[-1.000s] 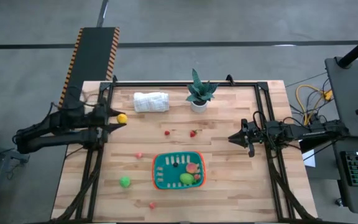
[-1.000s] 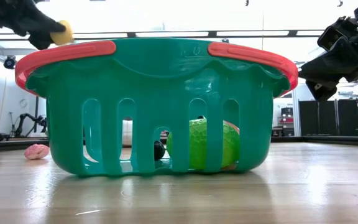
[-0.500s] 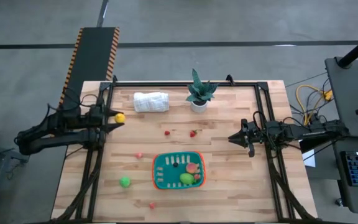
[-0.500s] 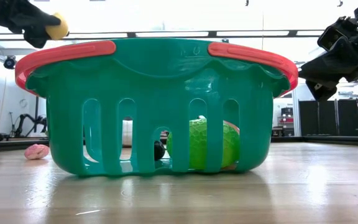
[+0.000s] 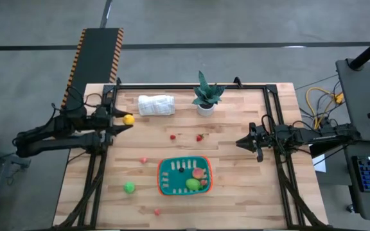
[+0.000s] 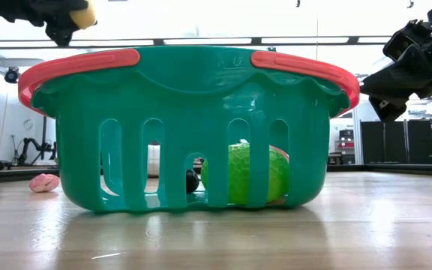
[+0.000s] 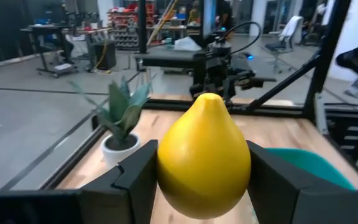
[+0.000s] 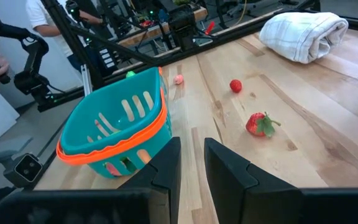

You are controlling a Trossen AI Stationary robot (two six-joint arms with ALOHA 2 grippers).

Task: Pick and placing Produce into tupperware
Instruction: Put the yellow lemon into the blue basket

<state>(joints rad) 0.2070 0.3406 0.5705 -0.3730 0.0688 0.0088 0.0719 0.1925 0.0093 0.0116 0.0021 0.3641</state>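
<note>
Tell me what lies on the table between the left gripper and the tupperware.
In the high view, one small pink-red toy lies on the wood between the left gripper, shut on the yellow lemon, and the tupperware; so does a small red berry.

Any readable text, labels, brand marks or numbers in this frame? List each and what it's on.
None can be read.
The basket, the yellow fruit in the left claw and the cloth carry no print.
Shelves in the room behind in the left wrist view: too blurred to read.
</note>
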